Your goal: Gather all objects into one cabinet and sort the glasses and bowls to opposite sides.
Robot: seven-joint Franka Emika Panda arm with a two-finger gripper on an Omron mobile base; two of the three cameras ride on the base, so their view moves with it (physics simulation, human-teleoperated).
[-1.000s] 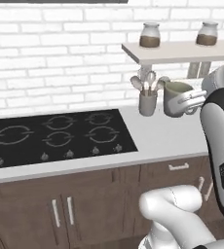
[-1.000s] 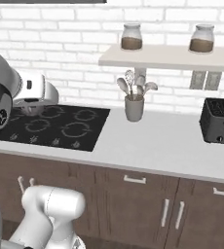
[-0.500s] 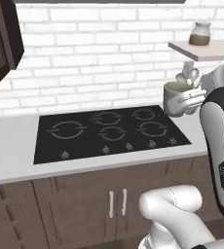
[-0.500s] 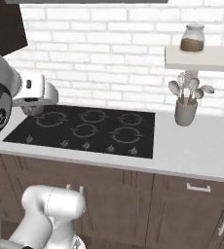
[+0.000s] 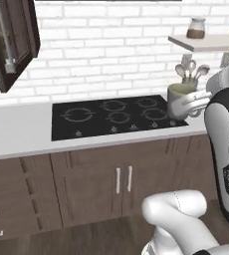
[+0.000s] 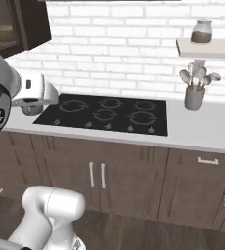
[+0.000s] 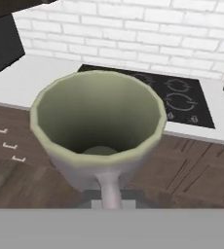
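— What am I looking at on your end?

— I've got the grey-green mug (image 7: 98,126) clamped by its handle in the pincer (image 5: 190,106), jaws nearly together on it. It's a faceted, matte cup with a thick pale rim; I can see down to its bottom, and nothing is in it. It hangs in the air in front of the black hob (image 5: 117,115) and the white bench (image 5: 17,134).

— Anything different from a moment ago?

— The base has driven left, so the whole picture has slid right: the hob now sits mid-frame, and the dark brown cabinet (image 5: 12,42) with its long grey bar handle has come in well up and left of the hob. The mug sits in the grip just as before.

— Other containers?

— A grey pot of spoons (image 6: 194,96) stands right of the hob, and a lidded jar (image 6: 201,31) of brown stuff sits on the shelf (image 6: 207,47) above it.
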